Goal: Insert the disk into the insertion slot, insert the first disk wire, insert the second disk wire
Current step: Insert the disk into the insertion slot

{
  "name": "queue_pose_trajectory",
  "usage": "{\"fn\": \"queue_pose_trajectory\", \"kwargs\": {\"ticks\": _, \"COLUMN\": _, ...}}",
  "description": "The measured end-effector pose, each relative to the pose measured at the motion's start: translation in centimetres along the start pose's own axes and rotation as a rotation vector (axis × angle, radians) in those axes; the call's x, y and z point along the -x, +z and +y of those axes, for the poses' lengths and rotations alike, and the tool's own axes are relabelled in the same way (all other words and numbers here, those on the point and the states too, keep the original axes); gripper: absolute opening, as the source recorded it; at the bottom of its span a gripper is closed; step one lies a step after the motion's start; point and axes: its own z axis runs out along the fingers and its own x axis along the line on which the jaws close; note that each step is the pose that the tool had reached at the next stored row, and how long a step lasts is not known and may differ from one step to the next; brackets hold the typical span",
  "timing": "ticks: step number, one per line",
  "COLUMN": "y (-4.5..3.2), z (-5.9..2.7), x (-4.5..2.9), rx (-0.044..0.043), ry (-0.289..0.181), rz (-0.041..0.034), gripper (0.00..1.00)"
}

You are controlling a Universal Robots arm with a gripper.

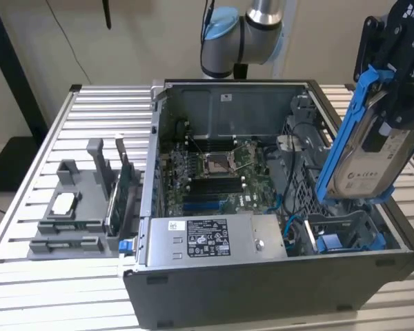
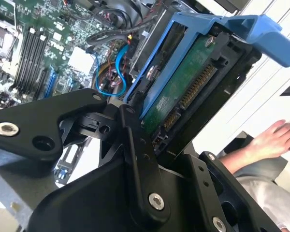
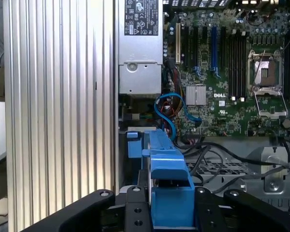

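- The claw [image 1: 392,117] is clamped on the disk [image 1: 368,164], with 1 black finger on each long side of its blue carrier frame; both wrist views show the frame between the fingers [image 3: 135,209].
- The disk hangs in the air above the open top of the computer case [image 1: 262,296], gripped near its upper end.
- Its long axis runs steeply up and down, the upper end leaning toward the exterior view's right; the lower short end points down at the insertion slot [image 1: 345,231].
- The pale label side faces outward in the exterior view; the second wrist view shows the green circuit-board side [image 2: 183,92] and its connector row.
- The insertion slot lies directly below the claw and the disk's lower end is just above it, not seated.
- 2 blue cables [image 1: 290,224] curl loose in the case beside the slot, near the motherboard [image 1: 217,172].
- The power-supply box [image 1: 207,238] sits well apart from the claw, and the grey parts holder [image 1: 72,214] farther off on the slatted tabletop [image 1: 27,276].
- A person's hand [image 2: 273,140] rests beyond the claw.
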Motion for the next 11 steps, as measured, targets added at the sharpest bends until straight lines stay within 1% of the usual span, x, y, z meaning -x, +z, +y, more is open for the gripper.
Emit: {"fn": "queue_pose_trajectory", "kwargs": {"ticks": 11, "y": 0.51, "z": -0.04, "x": 0.00, "rx": 0.0000, "ry": 0.000, "rz": 0.0000, "gripper": 0.32}}
